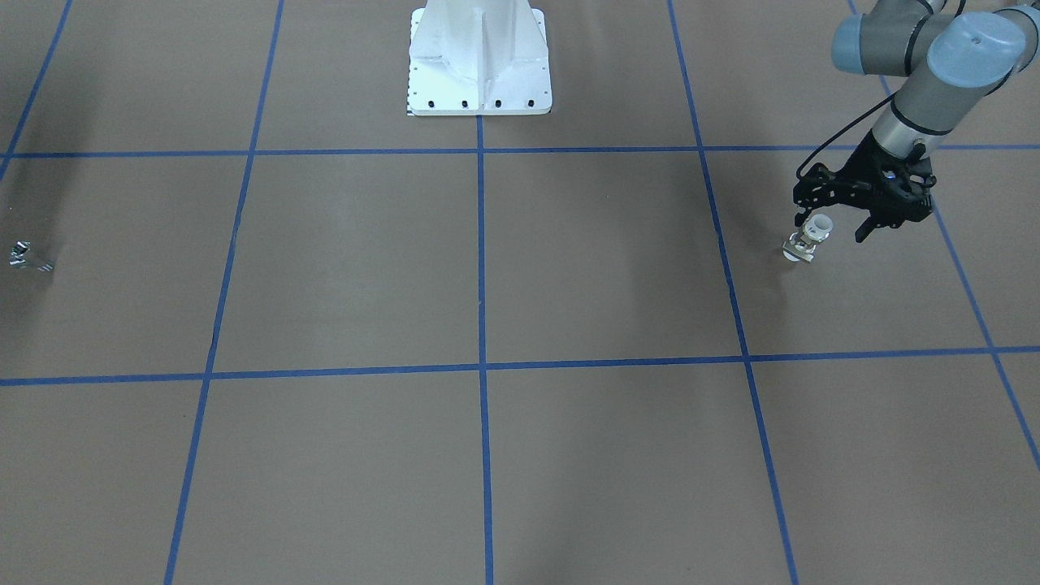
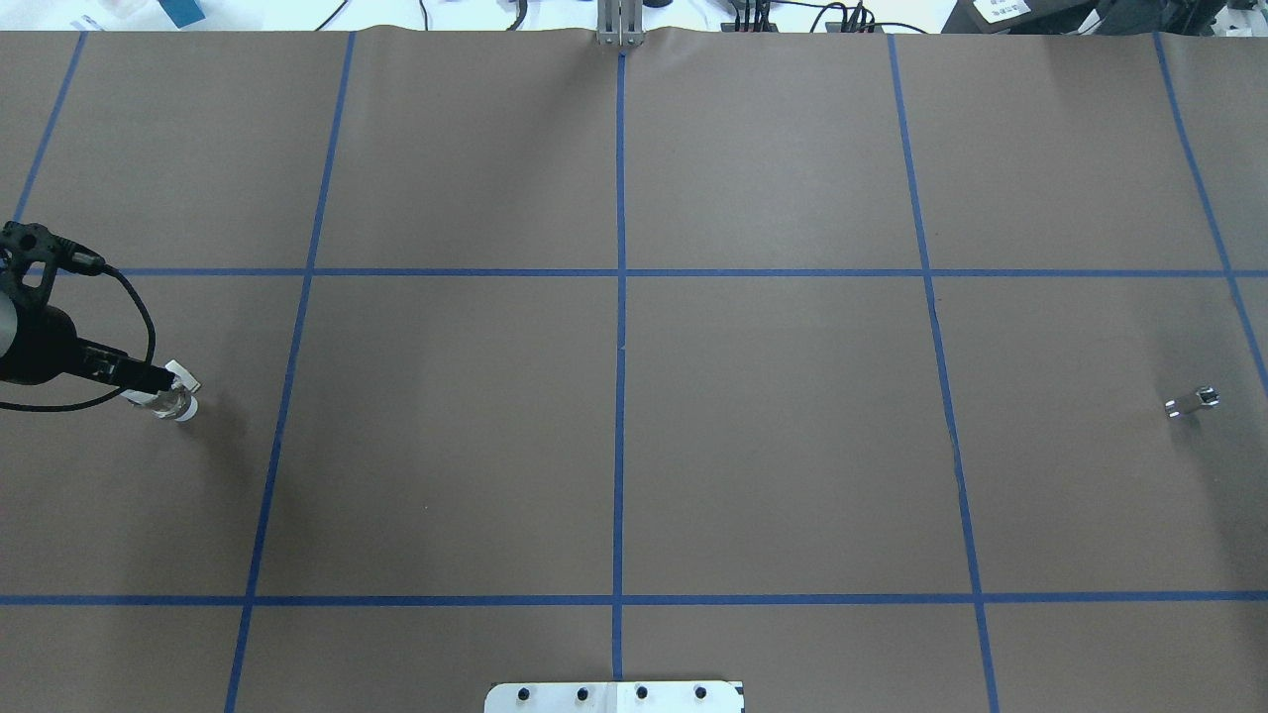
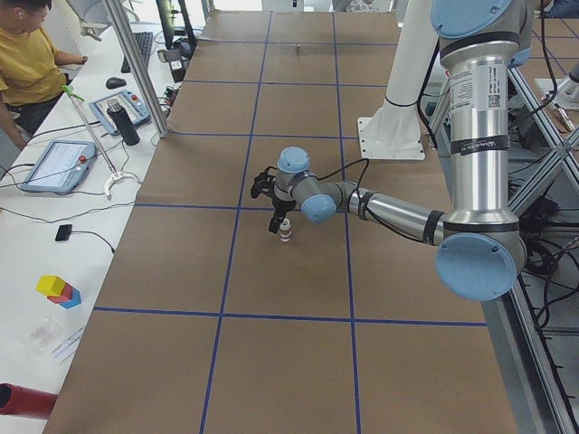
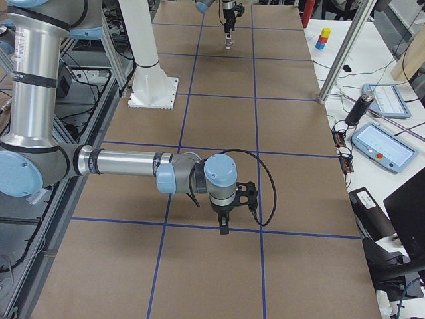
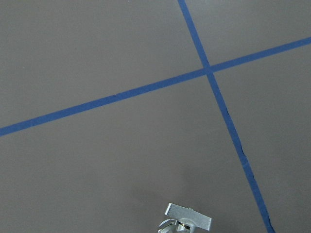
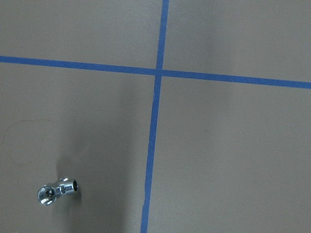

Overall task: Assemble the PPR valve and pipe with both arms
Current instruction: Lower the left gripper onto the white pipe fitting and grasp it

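Observation:
A white valve with a metal handle [image 1: 811,237] stands on the brown table near its left end; it also shows in the overhead view [image 2: 176,398] and the exterior left view [image 3: 285,234]. My left gripper [image 1: 833,229] hangs over it with its fingers spread, one finger right beside the valve. The left wrist view shows only the valve's metal handle [image 5: 188,223] at the bottom edge. A small chrome pipe fitting [image 2: 1192,401] lies near the table's right end, seen too in the right wrist view [image 6: 56,191]. My right gripper [image 4: 224,224] points down above the table; I cannot tell whether it is open.
The white bolted pedestal [image 1: 479,57] stands at the robot's side, mid-table. Blue tape lines [image 2: 620,347] divide the brown surface into squares. An operator [image 3: 27,63] sits by a side bench with tablets [image 3: 56,165] and a bottle.

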